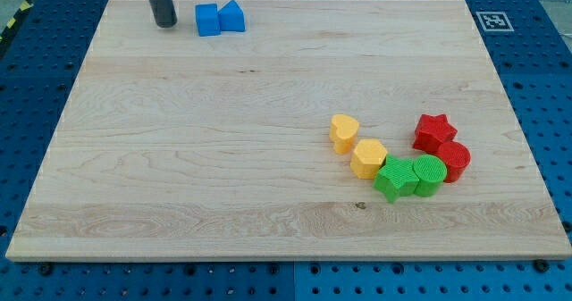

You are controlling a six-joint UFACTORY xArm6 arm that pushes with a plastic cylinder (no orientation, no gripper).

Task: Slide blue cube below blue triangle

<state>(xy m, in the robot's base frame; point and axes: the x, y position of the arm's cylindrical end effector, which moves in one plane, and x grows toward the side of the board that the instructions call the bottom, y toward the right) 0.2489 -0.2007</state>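
Near edge: red, green and yellow blocks clustered at the view's right, irrelevant to us. Far edge: blue cube (207, 20) touching blue triangle (231, 16) on its right; our tip (164, 23) stands just left of the cube, apart. No jaws here, only a rod. Approach stage; next, we judge, get above the cube and push downward, then rightward.
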